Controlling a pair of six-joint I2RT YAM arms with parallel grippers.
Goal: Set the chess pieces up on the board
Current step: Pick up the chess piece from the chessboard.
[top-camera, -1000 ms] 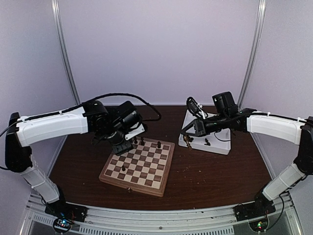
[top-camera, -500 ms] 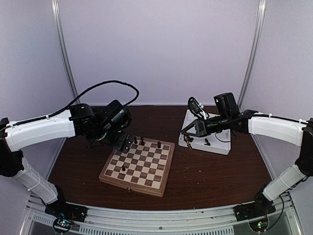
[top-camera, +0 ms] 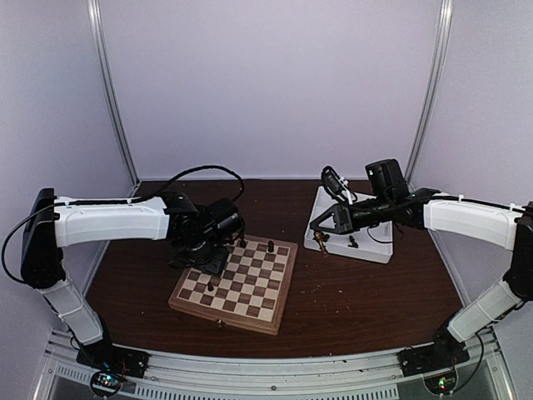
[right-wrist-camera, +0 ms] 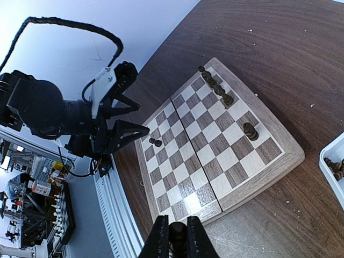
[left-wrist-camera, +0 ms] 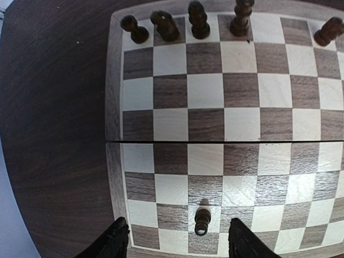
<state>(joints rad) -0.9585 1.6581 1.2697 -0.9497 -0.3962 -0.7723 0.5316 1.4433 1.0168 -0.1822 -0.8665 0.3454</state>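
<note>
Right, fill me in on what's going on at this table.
Two robot arms are setting up a chess set. The right gripper is shut on a chess piece beside the white tray, which holds more pieces. The left gripper is open and empty over one edge of the board, with a lone dark piece standing below the gap between its fingers. Five dark pieces stand near the opposite edge; most squares are bare.
</note>
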